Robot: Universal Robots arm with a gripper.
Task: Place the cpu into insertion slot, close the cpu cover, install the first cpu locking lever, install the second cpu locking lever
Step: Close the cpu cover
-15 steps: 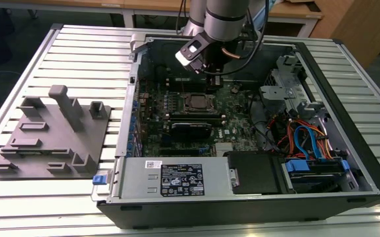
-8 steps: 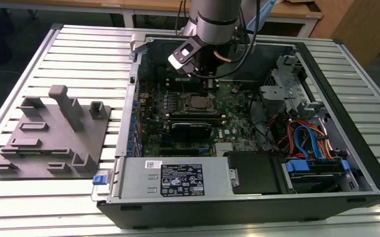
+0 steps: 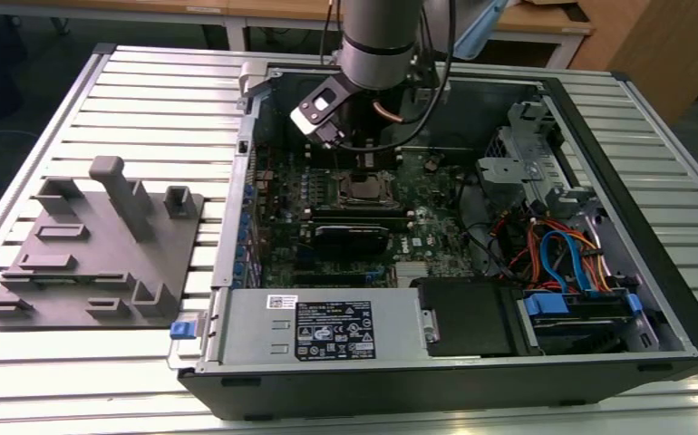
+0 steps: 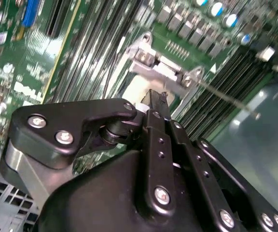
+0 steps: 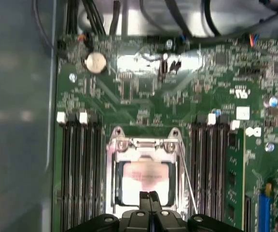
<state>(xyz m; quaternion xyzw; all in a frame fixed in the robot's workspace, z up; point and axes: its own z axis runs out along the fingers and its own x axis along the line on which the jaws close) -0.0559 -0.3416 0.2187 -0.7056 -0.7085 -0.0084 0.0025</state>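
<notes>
- Jaws fully closed, the two black fingertips pressed together with nothing between them. In the first wrist view the gripper [image 5: 147,195] sits at the near edge of the cpu cover [image 5: 146,145]; contact with it looks likely, but I cannot be sure.
- The cpu [image 5: 144,176] lies flat in the insertion slot [image 3: 362,190], its dull top showing through the cover's square window.
- The cover is folded down over the chip. Its hinged end points away from the gripper, and its length runs parallel to the memory slots [image 5: 78,169].
- A thin locking lever [image 5: 187,179] runs along one side of the cover, angling slightly out from it.
- Memory slots flank the socket on both sides on the green circuit board [image 5: 129,104]; a coin cell [image 5: 96,62] sits nearer the board's far edge.
- In the exterior view the arm [image 3: 380,45] reaches down into the open computer case [image 3: 446,385]; a grey fixture [image 3: 95,254] lies on the table [image 3: 156,91], at the exterior view's left.
</notes>
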